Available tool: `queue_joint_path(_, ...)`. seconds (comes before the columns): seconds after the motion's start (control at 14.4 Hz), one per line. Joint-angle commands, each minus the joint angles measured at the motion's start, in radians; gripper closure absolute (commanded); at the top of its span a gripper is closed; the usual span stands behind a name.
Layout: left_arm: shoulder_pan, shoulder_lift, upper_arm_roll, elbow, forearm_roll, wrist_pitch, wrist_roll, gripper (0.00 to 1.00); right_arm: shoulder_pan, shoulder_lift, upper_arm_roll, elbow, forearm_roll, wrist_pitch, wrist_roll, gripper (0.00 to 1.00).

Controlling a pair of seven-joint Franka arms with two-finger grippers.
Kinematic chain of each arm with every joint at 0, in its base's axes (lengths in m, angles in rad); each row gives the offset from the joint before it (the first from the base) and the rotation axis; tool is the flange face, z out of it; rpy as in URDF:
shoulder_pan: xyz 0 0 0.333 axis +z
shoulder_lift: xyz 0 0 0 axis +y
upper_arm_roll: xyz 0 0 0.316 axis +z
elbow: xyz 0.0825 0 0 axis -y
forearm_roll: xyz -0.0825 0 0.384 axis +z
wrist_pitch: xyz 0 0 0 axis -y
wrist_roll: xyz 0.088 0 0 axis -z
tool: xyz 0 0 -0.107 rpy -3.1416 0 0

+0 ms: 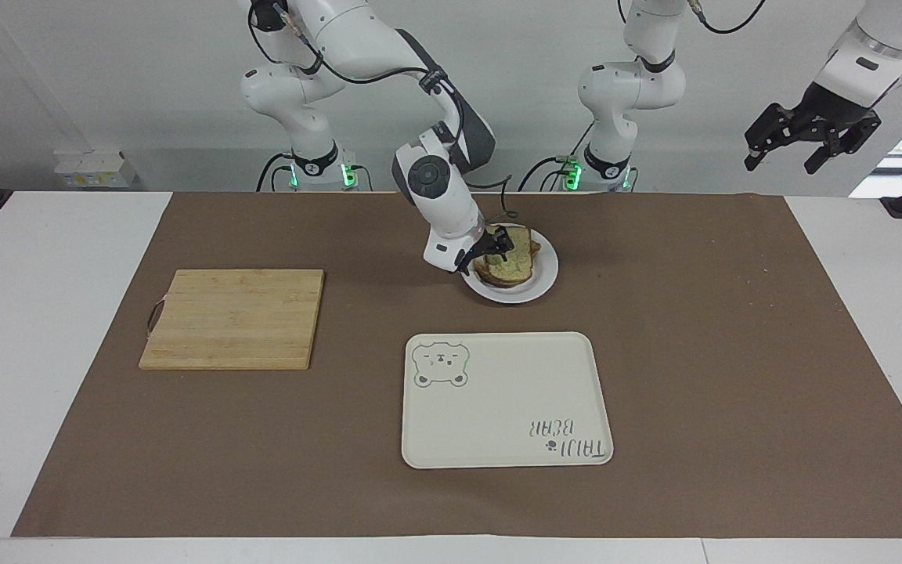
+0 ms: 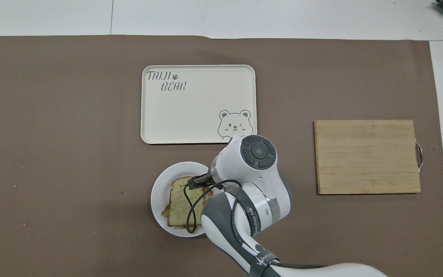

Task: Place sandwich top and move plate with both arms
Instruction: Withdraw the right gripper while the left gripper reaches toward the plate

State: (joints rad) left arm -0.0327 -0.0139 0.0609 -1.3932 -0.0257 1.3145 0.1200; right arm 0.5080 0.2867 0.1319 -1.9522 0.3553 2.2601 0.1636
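The sandwich top (image 1: 515, 263) (image 2: 178, 206), a pale green-flecked slice with brown crust, lies flat on a stack of bread on the small white plate (image 1: 539, 283) (image 2: 157, 194). My right gripper (image 1: 488, 251) hangs low at the slice's edge toward the right arm's end, its fingers open and the slice no longer pinched. In the overhead view the fingers show past the right arm's wrist (image 2: 253, 163). My left gripper (image 1: 782, 159) waits open and empty, high in the air off the left arm's end of the table.
A cream tray (image 1: 506, 399) (image 2: 198, 104) with a bear drawing lies farther from the robots than the plate. A wooden cutting board (image 1: 233, 318) (image 2: 367, 156) rests toward the right arm's end. A brown mat (image 1: 694, 329) covers the table.
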Motion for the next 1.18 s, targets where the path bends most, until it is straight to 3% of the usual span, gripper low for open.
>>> queue_joint_path(0.0,0.01,-0.017,-0.006,-0.013,0.001,-0.009,0.003,0.0,-0.066,-0.055,0.005,-0.002,-0.077,-0.013,0.005,0.0)
queue_joint_path(0.49,0.01,-0.017,-0.006,-0.013,0.001,-0.009,0.003,0.0,-0.19,-0.171,0.005,0.05,-0.34,-0.209,0.005,0.0)
queue_joint_path(1.11,-0.009,-0.021,-0.033,-0.017,0.0,-0.018,-0.003,0.0,-0.363,-0.346,0.003,0.108,-0.345,-0.457,-0.007,0.0)
